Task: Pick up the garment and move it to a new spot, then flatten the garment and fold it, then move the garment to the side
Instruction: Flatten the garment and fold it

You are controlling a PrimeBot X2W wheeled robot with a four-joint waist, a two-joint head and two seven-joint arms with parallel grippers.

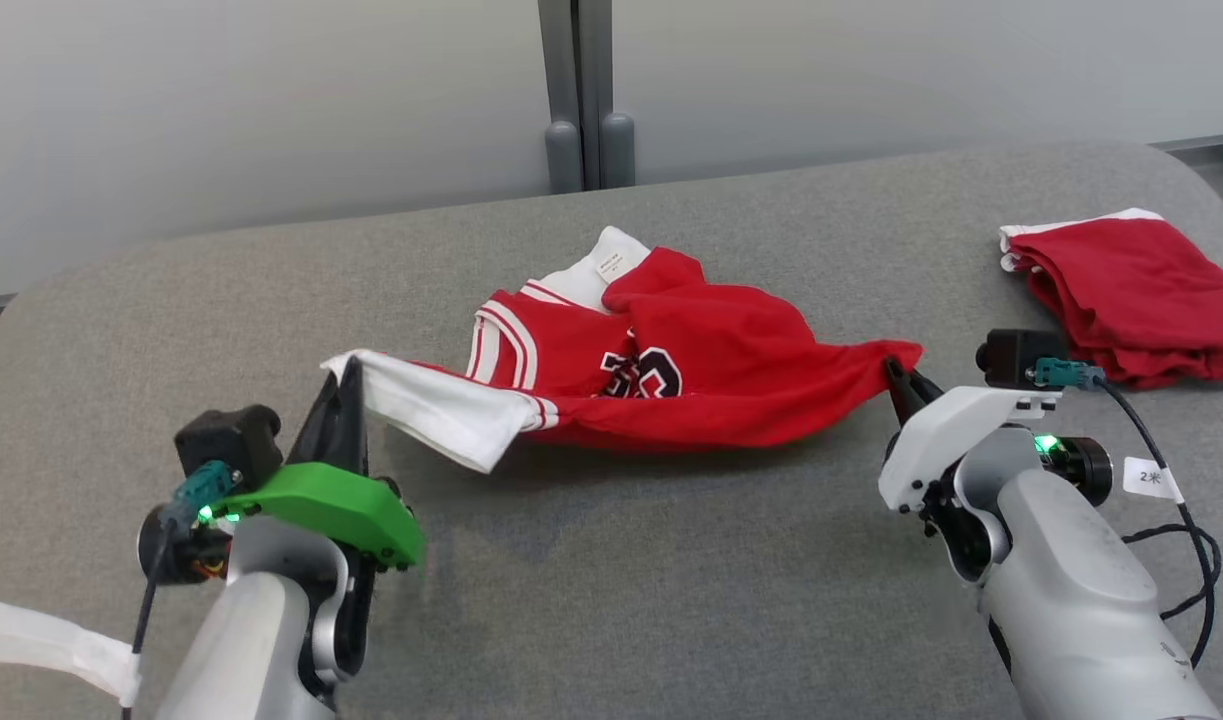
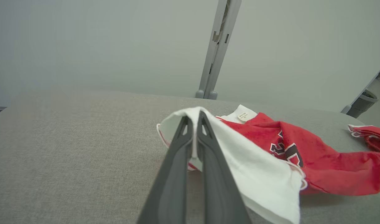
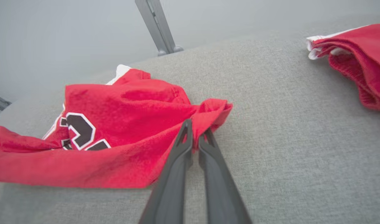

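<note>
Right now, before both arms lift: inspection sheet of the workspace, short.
Surface: grey fabric tabletop, rounded far corners.
Job's things: red jersey, crumpled mid-table, white end raised off the surface.
Clutter: second red garment, folded at far right, apart from the jersey.
Grippers: left gripper shut on the jersey's white end; right gripper shut on its red corner.
Cables: black cable looping beside the right wrist, white tag on it; thinner cable with white tape at the left wrist.
Surroundings: pale wall panels, grey post between them.
</note>
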